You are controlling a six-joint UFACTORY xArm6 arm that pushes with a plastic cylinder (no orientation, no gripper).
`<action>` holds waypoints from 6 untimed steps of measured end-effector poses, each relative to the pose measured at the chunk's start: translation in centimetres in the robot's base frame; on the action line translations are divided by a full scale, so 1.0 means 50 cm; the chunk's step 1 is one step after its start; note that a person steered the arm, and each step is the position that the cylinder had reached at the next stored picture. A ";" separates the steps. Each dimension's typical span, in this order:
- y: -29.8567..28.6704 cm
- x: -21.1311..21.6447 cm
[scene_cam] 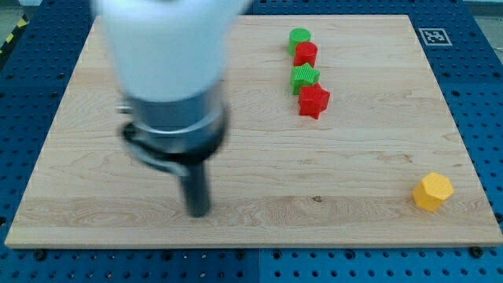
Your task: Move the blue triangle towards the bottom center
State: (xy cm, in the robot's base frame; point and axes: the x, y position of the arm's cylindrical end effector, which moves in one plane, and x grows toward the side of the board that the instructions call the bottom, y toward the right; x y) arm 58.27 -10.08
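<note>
My tip (197, 212) rests on the wooden board (354, 165) at the view's lower left of centre, under the blurred white and grey arm body (169, 71). No blue triangle shows anywhere in the view; the arm covers much of the board's upper left and may hide it. The tip is far to the left of all the blocks that show.
A green round block (299, 38), a red block (306, 54), a green star (304, 77) and a red star (313, 101) form a column at the view's upper right of centre. A yellow hexagon (433, 191) sits near the bottom right corner.
</note>
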 end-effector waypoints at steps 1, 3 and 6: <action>-0.169 -0.038; -0.148 -0.173; 0.031 -0.182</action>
